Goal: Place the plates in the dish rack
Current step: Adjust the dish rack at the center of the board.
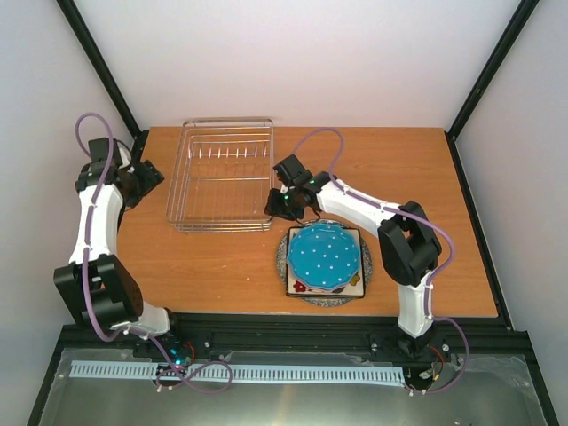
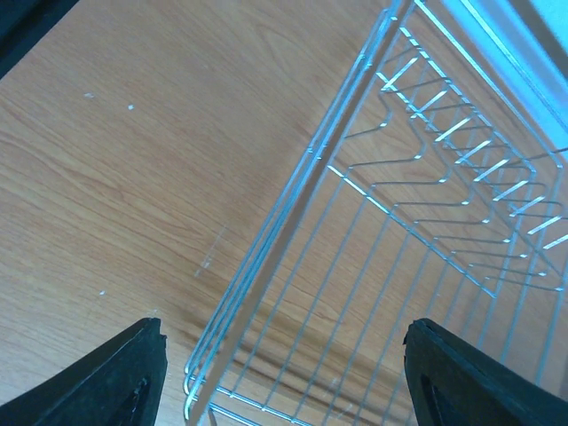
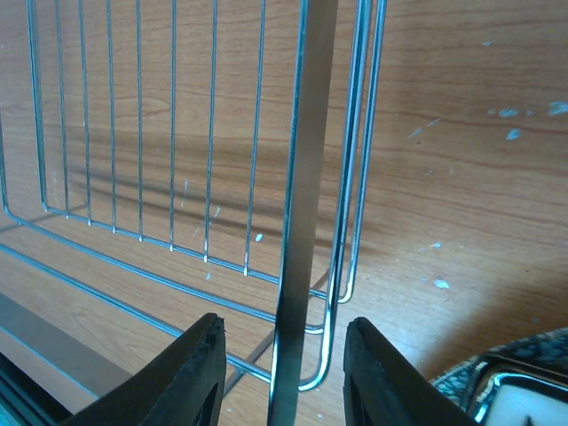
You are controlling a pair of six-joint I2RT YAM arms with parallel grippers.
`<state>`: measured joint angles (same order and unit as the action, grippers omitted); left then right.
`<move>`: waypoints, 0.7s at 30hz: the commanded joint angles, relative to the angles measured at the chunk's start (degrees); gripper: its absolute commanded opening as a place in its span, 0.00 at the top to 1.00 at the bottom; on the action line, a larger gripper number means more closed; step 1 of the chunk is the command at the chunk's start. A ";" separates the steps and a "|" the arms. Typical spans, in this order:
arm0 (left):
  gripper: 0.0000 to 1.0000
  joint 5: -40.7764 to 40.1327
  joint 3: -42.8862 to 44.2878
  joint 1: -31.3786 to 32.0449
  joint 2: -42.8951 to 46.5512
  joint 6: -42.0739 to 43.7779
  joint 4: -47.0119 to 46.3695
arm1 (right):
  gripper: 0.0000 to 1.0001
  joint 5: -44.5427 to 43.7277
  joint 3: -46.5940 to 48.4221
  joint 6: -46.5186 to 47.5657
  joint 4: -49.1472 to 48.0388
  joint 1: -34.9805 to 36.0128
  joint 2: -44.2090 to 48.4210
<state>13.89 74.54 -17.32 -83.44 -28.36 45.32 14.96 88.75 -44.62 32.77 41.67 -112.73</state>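
1. Three plates lie in one stack on the table, just beside the near right corner of the dish rack. None of them is in the rack.
2. Top of the stack is the blue dotted plate with a wavy edge. Under it lies a square cream plate with flowers and a dark rim. A round grey speckled plate is at the bottom, on the wood.
3. The rack sits flat on the table. A row of upright prongs runs across its far half.
4. The right tool is at the rack's near right corner, between the rack and the stack.
   - Its jaws are partly open, with one finger on each side of the rack's upright wire edge.
   - A gap shows on both sides of that wire, so it is not clamped and the tool holds nothing.
   - The edges of the grey plate and the cream plate show just beside the tool, on the side away from the rack.
5. The left tool is just off the rack's left side, over bare wood.
   - Its jaws are wide open and hold nothing.
   - The rack's left rim and one corner lie in the view between its fingers, apart from them.
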 commanded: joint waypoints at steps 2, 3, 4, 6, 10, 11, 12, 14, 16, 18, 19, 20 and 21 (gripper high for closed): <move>0.26 4.23 -0.40 0.00 5.65 1.28 -1.87 | 0.61 -3.91 -0.84 1.65 2.37 0.13 6.37; 0.26 4.26 -0.27 -0.02 6.49 1.35 -1.64 | 0.61 -4.40 -1.45 1.62 2.76 0.17 7.21; 0.25 4.51 -0.14 -0.01 7.28 1.66 -1.45 | 0.60 -5.02 -2.42 1.55 2.81 0.17 8.24; 0.25 4.45 0.84 0.12 8.54 2.73 0.08 | 0.59 -6.56 -5.13 1.09 2.76 0.08 11.46; 0.25 4.52 -1.22 5.45 11.32 2.30 0.37 | 0.57 -10.99 -11.84 -0.11 5.10 -0.01 19.18; 0.26 5.34 -2.53 7.15 12.31 1.49 -0.42 | 0.56 -12.44 -13.46 -0.27 6.44 -0.01 21.56; 0.26 6.72 -4.14 8.85 13.06 0.74 -1.38 | 0.55 -13.92 -14.77 -0.41 8.91 -0.01 24.09; 0.26 9.58 -7.59 11.80 14.75 -0.65 -2.61 | 0.55 -17.32 -16.78 -0.01 15.56 -0.01 29.06; 0.26 10.59 -11.24 14.64 17.23 -1.42 -4.39 | 0.55 -20.57 -18.31 0.52 21.41 -0.14 33.83; 0.25 9.52 -14.37 17.73 20.30 -2.08 -5.58 | 0.55 -22.96 -19.45 0.80 27.03 -0.33 37.13; 0.25 10.06 -15.52 18.66 21.38 -2.21 -5.96 | 0.56 -23.85 -20.27 0.80 28.92 -0.36 39.14; 0.24 11.19 -16.09 19.28 22.02 -2.10 -5.76 | 0.56 -24.09 -21.59 0.63 30.18 -0.48 40.84; 0.23 12.05 -16.40 20.24 22.41 -2.03 -5.47 | 0.57 -24.25 -23.29 0.32 30.84 -0.85 42.49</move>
<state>22.70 58.92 0.49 -64.36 -29.15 42.11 -3.68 69.43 -43.92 53.43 41.34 -75.09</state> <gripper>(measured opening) 0.756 0.443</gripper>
